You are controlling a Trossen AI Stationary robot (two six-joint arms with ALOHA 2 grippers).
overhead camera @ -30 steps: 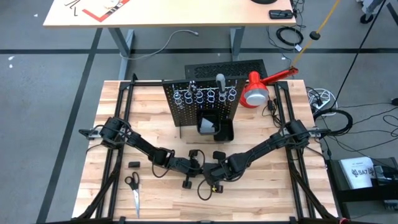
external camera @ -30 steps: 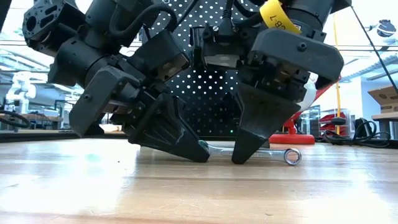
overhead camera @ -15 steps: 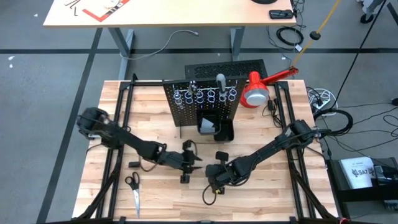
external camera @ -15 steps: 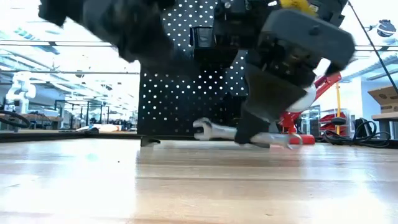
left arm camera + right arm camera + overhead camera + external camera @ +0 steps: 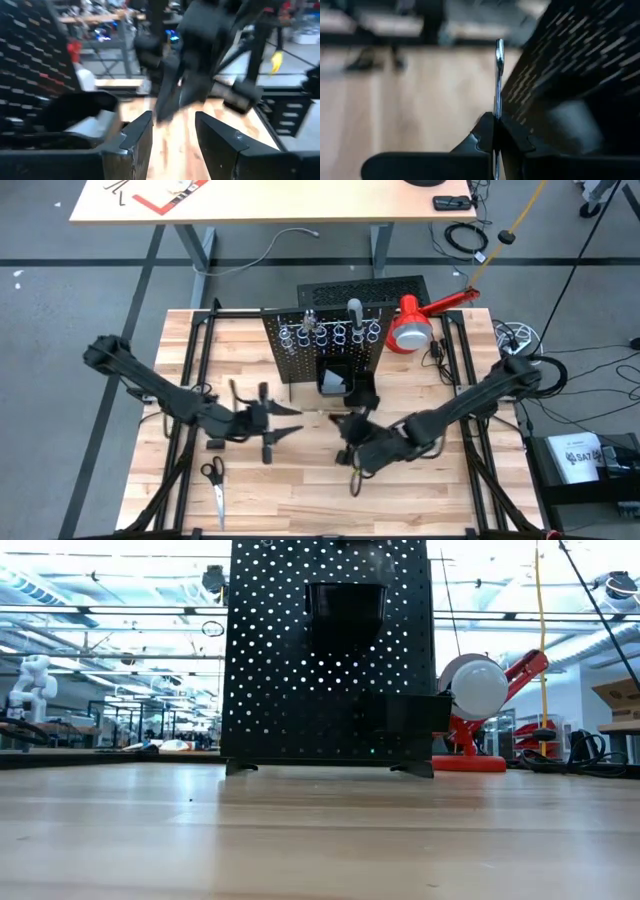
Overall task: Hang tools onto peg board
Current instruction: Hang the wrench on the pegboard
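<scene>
The wrench [image 5: 498, 75], a thin silver one, is clamped in the right hand [image 5: 496, 131], which is clenched on its shank so that the ring end sticks straight out past the fingertips. In the overhead view the right hand [image 5: 352, 423] is lifted above the middle of the desk [image 5: 470, 490], just in front of the black bin [image 5: 344, 383] at the foot of the peg board [image 5: 325, 345]. The wrench itself shows from above as a thin pale line reaching left from the fingertips.

Across from it, the left hand [image 5: 172, 137] is released and holds nothing, its two fingers standing apart. From above, the left hand [image 5: 272, 423] sits over the desk to the left of the board, near but apart from the right one, and looks to be waiting.

Further out, the peg board stands upright at the back of the desk with a row of silver rings [image 5: 330, 333] along its top. A pair of scissors [image 5: 214, 480] lies near the desk's front left edge, and a red lamp [image 5: 412, 325] stands to the right of the board. From desk height only the board [image 5: 328, 650] and its bin [image 5: 345, 612] show; neither hand is in that view.

The main risk, as I judge it, is the thin grip: the wrench is pinched on a narrow flat, so it could twist or slide when its end meets a ring or the bin's edge. If it arrives tilted, it may catch the board's face or the rim and fall to the desk. The two arms are also close enough that a careless swing could knock them together.
</scene>
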